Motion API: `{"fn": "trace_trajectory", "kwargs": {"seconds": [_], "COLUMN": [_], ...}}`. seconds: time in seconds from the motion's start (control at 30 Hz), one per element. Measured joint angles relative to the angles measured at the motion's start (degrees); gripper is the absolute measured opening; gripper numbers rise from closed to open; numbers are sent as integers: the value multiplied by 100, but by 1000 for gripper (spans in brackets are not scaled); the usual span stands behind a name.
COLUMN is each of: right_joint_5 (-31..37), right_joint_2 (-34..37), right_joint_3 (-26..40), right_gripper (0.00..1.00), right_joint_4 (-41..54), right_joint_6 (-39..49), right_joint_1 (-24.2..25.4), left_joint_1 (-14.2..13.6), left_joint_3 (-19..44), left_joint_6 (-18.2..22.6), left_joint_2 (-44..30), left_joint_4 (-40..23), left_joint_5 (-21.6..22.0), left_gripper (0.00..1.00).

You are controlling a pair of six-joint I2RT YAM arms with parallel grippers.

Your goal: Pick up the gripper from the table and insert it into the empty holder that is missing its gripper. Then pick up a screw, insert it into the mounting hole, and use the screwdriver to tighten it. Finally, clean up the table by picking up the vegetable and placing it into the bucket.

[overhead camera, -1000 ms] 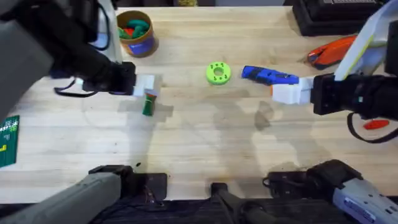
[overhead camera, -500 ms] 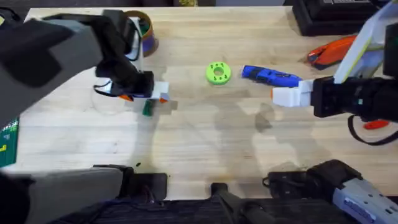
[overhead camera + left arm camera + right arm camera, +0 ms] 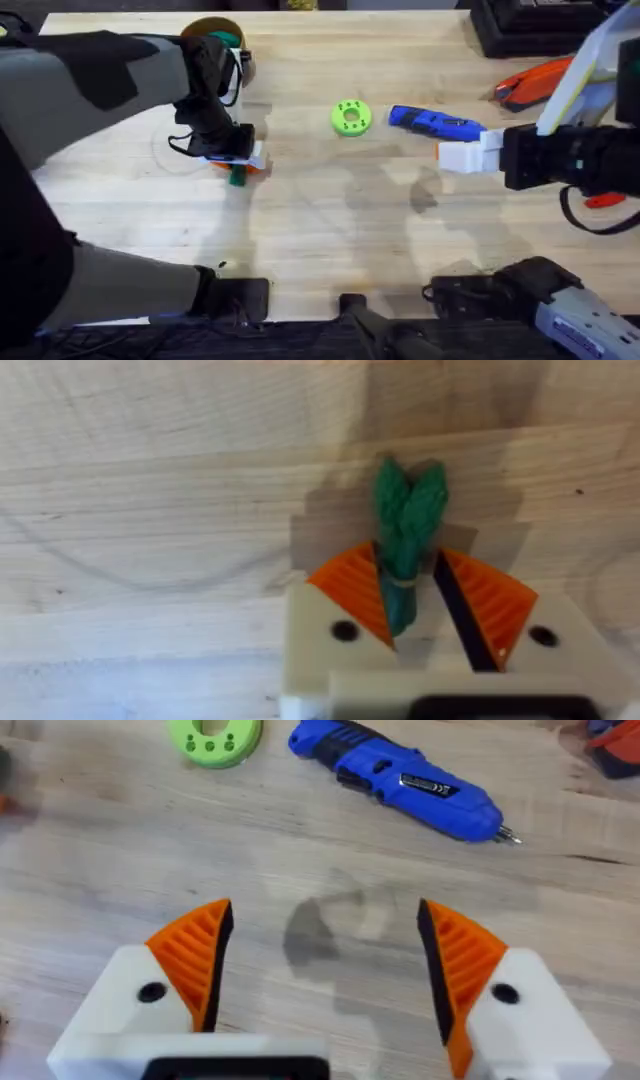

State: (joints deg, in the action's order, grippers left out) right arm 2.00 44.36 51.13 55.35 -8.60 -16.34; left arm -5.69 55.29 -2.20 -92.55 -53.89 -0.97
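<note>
On the counter, overhead: my left hand (image 3: 236, 158) is down over the dark-green vegetable (image 3: 237, 176), left of centre; the bucket (image 3: 222, 38) stands at the far edge behind my left arm, partly hidden by it.
Overhead, right side: my right hand (image 3: 452, 153) hovers near the blue screwdriver (image 3: 432, 122), with the lime-green disc (image 3: 350, 117) beside that.
Left wrist: the orange pads (image 3: 355, 588) straddle the vegetable's (image 3: 405, 530) stem end, narrow. One pad looks to be touching it; whether the other has made contact, I cannot tell. The leafy tip sticks out past the fingertips.
Right wrist: fingers spread wide with bare counter (image 3: 330, 850) between them, holding nothing; the screwdriver (image 3: 400, 782) and disc (image 3: 214, 737) lie beyond.
Step in hand, as I judge it: closing on the vegetable for the clean-up.
How I'd do it well: finish the squeeze before lifting, since the stem is slim and could roll or slip out. Lift straight, then carry it to the bucket and release low over the rim.
</note>
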Motion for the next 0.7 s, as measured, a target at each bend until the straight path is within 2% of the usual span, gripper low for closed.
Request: {"fn": "trace_trajectory", "kwargs": {"seconds": [0.07,0.13,0.17,0.2,0.5,0.7], "right_joint_5": [0,-2,-2,-2,-15,-15], "right_joint_2": [0,0,0,0,0,0], "right_joint_3": [0,0,0,0,0,0], "right_gripper": [991,992,992,992,991,991], "right_joint_4": [0,2,2,2,4,4], "right_joint_6": [0,0,0,0,-1,-2], "right_joint_1": [0,0,0,0,0,0], "left_joint_1": [0,0,0,0,0,0], "left_joint_3": [0,0,9,9,79,821], "left_joint_6": [3,-18,7,2,-4,-7], "left_joint_2": [-1,0,24,42,197,854], "left_joint_4": [70,115,137,172,133,63], "left_joint_5": [-2,15,-2,22,35,37], "left_gripper": [344,165,43,19,10,8]}}
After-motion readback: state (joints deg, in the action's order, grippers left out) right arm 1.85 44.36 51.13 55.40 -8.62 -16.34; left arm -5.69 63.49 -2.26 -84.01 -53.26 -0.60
